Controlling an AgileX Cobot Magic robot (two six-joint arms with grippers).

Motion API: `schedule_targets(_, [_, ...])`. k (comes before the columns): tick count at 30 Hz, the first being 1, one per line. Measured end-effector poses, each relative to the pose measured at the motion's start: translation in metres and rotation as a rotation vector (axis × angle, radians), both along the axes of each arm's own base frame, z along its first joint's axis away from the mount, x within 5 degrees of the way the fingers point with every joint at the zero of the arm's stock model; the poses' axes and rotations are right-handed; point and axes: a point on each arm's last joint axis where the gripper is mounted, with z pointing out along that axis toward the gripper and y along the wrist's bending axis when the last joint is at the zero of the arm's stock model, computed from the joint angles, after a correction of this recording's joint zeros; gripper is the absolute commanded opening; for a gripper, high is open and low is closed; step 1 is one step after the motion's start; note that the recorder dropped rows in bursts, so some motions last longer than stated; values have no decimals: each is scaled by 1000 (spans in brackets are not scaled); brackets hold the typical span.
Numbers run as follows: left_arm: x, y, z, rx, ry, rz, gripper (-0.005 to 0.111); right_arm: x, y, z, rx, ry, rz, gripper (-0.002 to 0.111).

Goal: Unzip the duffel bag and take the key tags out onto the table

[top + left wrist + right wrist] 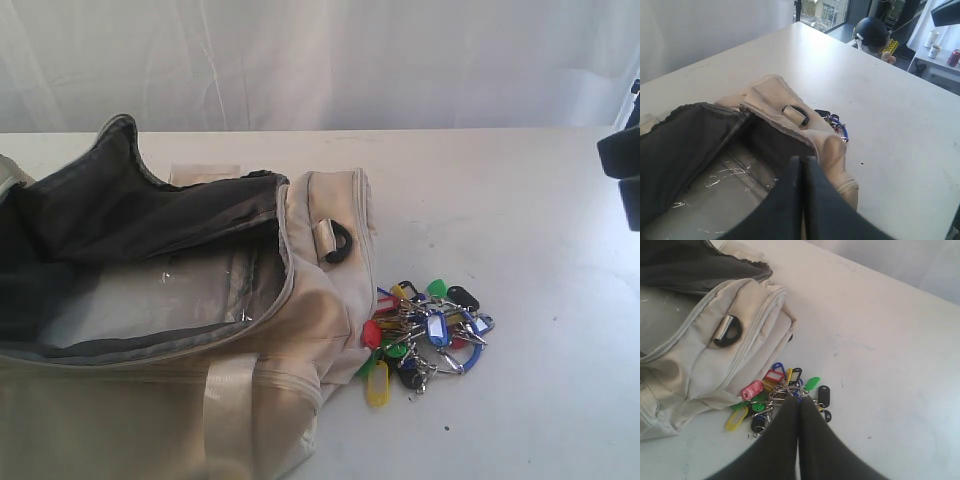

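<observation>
The cream duffel bag (pixel 320 250) lies unzipped on the left of the white table (pixel 500 200), its dark grey lining showing. The key tags (pixel 425 335), a bunch in red, green, blue, yellow and black on metal rings, lie on the table against the bag's right end. In the right wrist view my right gripper (pixel 800 402) is shut and holds nothing, raised well to the right of the key tags (pixel 780 395). My left gripper (pixel 803 161) is shut too, over the near rim of the duffel bag (pixel 830 145). Only a dark part of the right arm (pixel 622 165) shows in the exterior view.
A white curtain (pixel 300 60) hangs behind the table. A black D-ring (pixel 338 245) sits on the bag's end. Beyond the table's far corner in the left wrist view are a black rounded object (pixel 871 31) and paper cups (pixel 934 42) on a side surface.
</observation>
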Motion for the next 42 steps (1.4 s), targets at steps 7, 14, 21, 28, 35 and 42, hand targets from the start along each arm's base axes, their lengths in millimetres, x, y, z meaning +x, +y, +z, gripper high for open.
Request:
schedule_targets(7, [0, 0, 0, 0, -1, 2, 0, 0, 0, 0, 1, -4, 0, 0])
schedule_targets(14, [-9, -3, 2, 47, -57, 13, 0, 0, 0, 0, 1, -4, 0, 0])
schedule_targets(21, [-53, -17, 12, 117, -259, -29, 0, 0, 0, 0, 1, -4, 0, 0])
schedule_targets(28, [-125, -22, 14, 146, -542, -109, 0, 0, 0, 0, 1, -4, 0, 0])
schedule_targets(35, [-178, -25, 6, 29, -647, -166, 0, 0, 0, 0, 1, -4, 0, 0])
schedule_targets(42, [-167, -16, 11, -218, -628, -65, 0, 0, 0, 0, 1, -4, 0, 0])
